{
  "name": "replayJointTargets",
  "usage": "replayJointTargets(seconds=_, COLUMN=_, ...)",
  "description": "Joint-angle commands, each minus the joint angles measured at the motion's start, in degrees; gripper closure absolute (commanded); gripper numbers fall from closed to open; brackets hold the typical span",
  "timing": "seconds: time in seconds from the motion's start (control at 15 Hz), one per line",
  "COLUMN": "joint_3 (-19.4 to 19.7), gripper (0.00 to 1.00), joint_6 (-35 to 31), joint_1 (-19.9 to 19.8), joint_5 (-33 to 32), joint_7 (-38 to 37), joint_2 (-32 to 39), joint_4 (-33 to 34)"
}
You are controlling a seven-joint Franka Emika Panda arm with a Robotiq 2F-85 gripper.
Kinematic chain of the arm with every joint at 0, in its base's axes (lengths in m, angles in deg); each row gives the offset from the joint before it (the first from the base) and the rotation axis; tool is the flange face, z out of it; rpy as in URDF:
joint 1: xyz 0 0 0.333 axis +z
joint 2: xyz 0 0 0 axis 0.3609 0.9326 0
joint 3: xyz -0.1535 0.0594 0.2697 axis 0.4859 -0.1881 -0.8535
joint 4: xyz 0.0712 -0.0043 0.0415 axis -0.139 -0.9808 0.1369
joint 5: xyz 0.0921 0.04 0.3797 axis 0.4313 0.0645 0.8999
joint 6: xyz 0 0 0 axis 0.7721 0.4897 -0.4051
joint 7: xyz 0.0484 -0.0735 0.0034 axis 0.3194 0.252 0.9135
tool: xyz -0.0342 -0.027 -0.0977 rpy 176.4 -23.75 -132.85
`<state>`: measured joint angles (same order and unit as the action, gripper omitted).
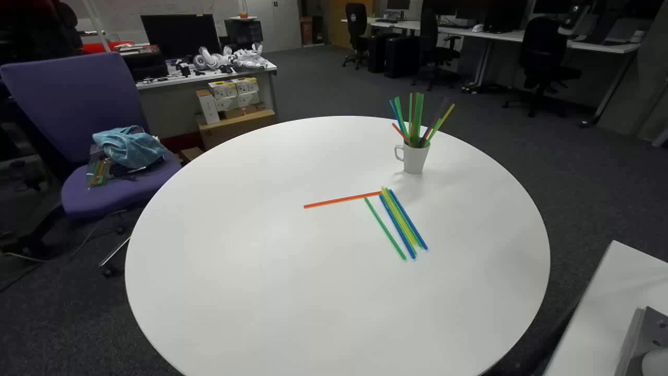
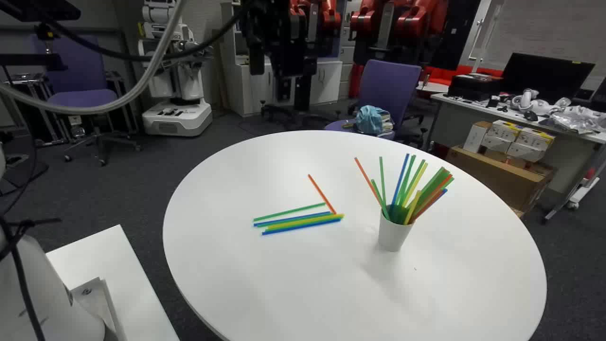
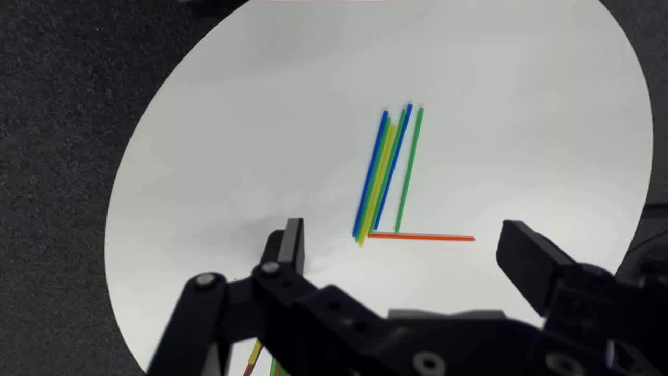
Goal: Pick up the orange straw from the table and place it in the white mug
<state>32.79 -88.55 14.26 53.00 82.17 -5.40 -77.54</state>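
When seen in the wrist view, orange straw (image 3: 421,237): lying flat on the round white table (image 3: 219,130), roughly crosswise to the bundle of loose straws (image 3: 381,167); with one end at the tips of that bundle, contact uncertain; flat in both exterior views as well.
Bundle of loose straws: two blue, two green and one yellow, side by side and nearly parallel, with blue along both outer sides and yellow at the middle.
Lone green straw (image 3: 409,169): slightly apart from the bundle, on the side toward the free end of the orange straw; with one tip just beside the orange straw.
White mug (image 1: 415,161): upright on the round white table, apart from the loose straws but near those same tips in both exterior views.
Standing straws (image 1: 419,115): green, blue, yellow and orange, gathered in the white mug and leaning at various angles.
Gripper (image 3: 404,241): black, above the table, at the bottom of the wrist view; with fingers (image 3: 532,266) spread wide and the orange straw visible through the gap.
Purple chair (image 1: 68,109): beside the table in both exterior views, bearing a blue cloth (image 1: 130,147).
Desk (image 1: 169,104): beyond the table, bearing a dark monitor (image 1: 181,39); with stacked boxes (image 1: 235,129) below.
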Motion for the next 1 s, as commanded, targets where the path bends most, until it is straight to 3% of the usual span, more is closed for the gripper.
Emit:
replayJointTargets(seconds=0.0, joint_3=-1.1, gripper=0.00, joint_6=0.1, joint_1=-1.6, joint_5=0.8, joint_7=0.8, joint_2=0.4, joint_4=0.1)
replayJointTargets(seconds=0.2, joint_3=-2.9, gripper=0.00, joint_6=-1.7, joint_1=-1.8, joint_5=0.9, joint_7=-2.4, joint_2=1.6, joint_4=-0.7)
replayJointTargets(seconds=0.47, joint_3=-10.5, gripper=0.00, joint_6=-14.1, joint_1=-4.7, joint_5=-1.8, joint_7=-17.3, joint_2=3.2, joint_4=-6.7)
replayJointTargets(seconds=0.67, joint_3=-15.6, gripper=0.00, joint_6=-26.0, joint_1=-5.8, joint_5=-2.4, joint_7=-29.0, joint_2=9.5, joint_4=-9.7)
replayJointTargets(seconds=0.93, joint_3=-21.0, gripper=0.00, joint_6=-36.3, joint_1=-7.4, joint_5=-4.4, joint_7=-46.4, joint_2=21.4, joint_4=-7.4)
